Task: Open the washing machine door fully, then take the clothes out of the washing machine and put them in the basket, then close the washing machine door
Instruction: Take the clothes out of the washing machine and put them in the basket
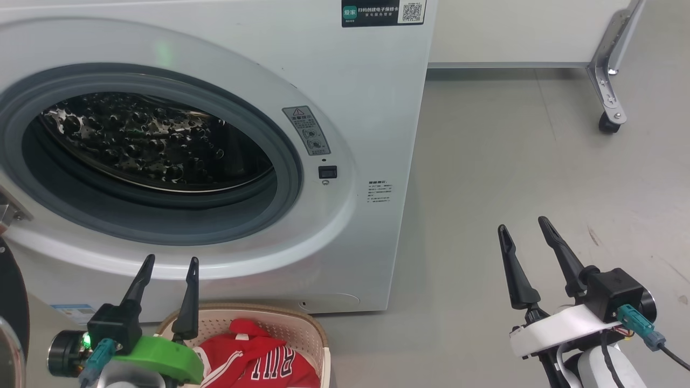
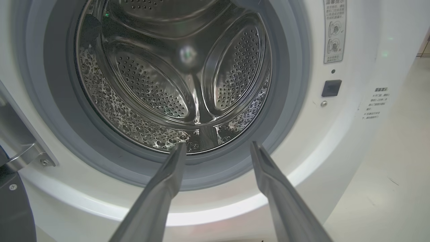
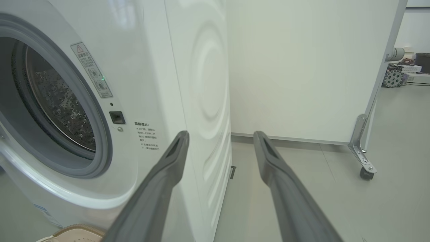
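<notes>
Big white front-loading washing machine [image 1: 350,81]: its round black-rimmed glass door [image 1: 12,296] stands swung out to the robot's left, cut off by the frame border. Red-and-white sports clothes [image 1: 253,361] lie heaped in the small cream perforated plastic basket [image 1: 310,331]. The basket sits on the grey floor [image 1: 512,172] just beside the washer's foot, below the opening. I take this as placed for a short drop from drum to basket.

Left gripper [image 1: 171,261]: fingers spread wide, nothing held, above the basket's rear rim, facing the opening. Right gripper [image 1: 522,225]: equally wide, empty, well apart to the right over bare floor, probably parked out of the way.

Left wrist view looks straight into the steel drum [image 2: 161,77]: paddles and perforations bare, no garment seen. The head view's angle leaves the drum's bottom hidden behind the grey rubber gasket [image 1: 161,226]. Right wrist view adds the washer's side panel and a white wheeled board [image 3: 302,67].

Judgement: unloading looks complete; closing the door remains.
</notes>
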You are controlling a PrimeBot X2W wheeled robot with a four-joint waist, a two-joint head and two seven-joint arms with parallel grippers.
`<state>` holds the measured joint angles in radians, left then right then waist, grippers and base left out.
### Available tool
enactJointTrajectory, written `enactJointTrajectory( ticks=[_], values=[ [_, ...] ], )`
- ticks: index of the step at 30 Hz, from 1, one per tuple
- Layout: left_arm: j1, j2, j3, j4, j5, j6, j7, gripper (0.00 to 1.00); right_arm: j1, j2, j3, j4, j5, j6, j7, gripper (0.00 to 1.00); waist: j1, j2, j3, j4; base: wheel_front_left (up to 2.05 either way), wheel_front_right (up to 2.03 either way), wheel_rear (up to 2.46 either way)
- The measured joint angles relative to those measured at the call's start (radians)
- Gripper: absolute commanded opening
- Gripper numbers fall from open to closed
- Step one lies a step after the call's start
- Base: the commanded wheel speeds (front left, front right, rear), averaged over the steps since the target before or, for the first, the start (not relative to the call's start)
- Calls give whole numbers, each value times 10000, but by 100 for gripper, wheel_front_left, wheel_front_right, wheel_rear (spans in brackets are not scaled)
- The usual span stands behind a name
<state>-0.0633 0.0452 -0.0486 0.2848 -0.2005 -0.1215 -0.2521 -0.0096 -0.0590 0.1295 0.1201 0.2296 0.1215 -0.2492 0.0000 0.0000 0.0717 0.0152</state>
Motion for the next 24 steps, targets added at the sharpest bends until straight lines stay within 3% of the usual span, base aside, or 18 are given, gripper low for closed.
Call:
enactJointTrajectory(
  ticks=[24],
  values=[
    [631, 0, -155, -911, 13, 2, 0, 100, 45, 44, 8, -35, -2, -4, 0, 100, 0, 0, -35, -86, 0, 0, 0]
  ],
)
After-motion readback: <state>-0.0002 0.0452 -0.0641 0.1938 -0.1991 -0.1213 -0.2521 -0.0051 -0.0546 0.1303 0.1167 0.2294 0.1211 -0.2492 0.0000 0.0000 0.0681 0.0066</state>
